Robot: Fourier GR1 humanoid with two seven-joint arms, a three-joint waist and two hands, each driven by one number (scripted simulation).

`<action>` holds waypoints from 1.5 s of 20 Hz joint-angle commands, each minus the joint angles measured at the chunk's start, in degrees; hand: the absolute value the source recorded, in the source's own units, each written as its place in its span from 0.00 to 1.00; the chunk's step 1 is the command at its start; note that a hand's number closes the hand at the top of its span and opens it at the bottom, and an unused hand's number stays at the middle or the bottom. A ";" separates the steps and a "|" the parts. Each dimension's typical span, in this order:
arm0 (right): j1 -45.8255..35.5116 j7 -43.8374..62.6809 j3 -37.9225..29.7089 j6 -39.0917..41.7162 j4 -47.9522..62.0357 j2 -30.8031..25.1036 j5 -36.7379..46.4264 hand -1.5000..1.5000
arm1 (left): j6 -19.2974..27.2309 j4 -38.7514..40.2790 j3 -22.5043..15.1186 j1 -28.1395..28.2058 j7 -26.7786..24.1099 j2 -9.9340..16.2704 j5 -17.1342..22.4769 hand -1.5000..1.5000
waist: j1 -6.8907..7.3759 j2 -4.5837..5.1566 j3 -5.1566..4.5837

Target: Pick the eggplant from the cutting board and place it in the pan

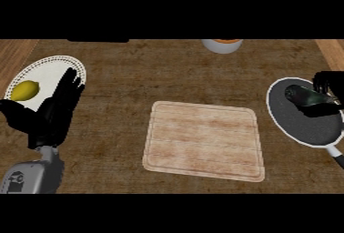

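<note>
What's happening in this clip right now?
The right robot hand is curled round the eggplant over the pan at the counter's right. The cutting board in the middle is bare. The left robot hand rests open by a white plate holding a lemon.

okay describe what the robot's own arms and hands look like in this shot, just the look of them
The left hand is matte black with long slim fingers, on a grey wrist that joins a grey forearm, boxy and bearing a small dark marking. The right hand is the same black; its forearm is out of view. No cables show.
</note>
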 commanded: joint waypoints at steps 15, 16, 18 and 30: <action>-8.82 -12.92 -13.77 10.70 25.79 -4.60 -11.86 0.00 | -0.94 -0.60 -0.33 2.28 -1.32 -0.57 -0.20 0.50 | 0.03 0.08 0.12; -8.47 -13.90 -15.20 14.12 26.69 -6.99 -13.35 0.00 | -1.23 -0.06 -0.21 0.85 -1.15 -0.62 0.33 0.50 | -0.30 0.16 0.13; -8.90 -12.64 -18.06 18.53 28.02 -8.46 -16.53 0.00 | -0.65 -2.39 -0.46 1.21 0.77 -0.30 -0.02 0.50 | -0.32 -0.05 0.12; 1.33 -22.87 -23.66 48.89 32.68 -21.50 -23.79 0.00 | -0.92 1.18 0.70 1.61 -2.75 -1.06 0.38 0.50 | -0.94 0.26 0.37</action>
